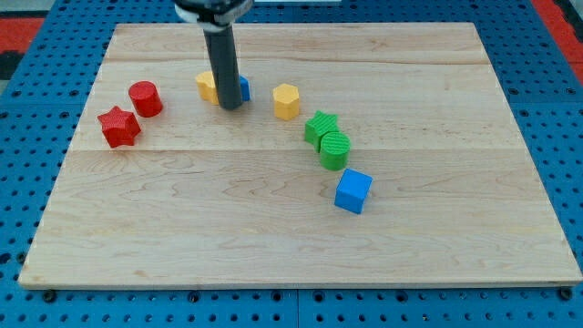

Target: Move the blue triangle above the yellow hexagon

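Camera view: the dark rod's tip [230, 107] was seen planted on the pale wooden board [273, 237], no jaws carried, nothing gripped. The small blue plastic triangle [243, 88] was mostly hidden behind the rod, touching it at its 3 o'clock side. A yellow block [206, 86], shape unclear, was glimpsed at 9 o'clock of the rod. The yellow plastic hexagon [286, 100] was spotted near, at 3 o'clock of the triangle, apart from it.

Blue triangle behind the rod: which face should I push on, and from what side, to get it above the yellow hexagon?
Only a sliver of the blue triangle shows beside my tip. Contact its left face from the view's left and slightly below, pushing rightward and up; the yellow hexagon lies to its right.
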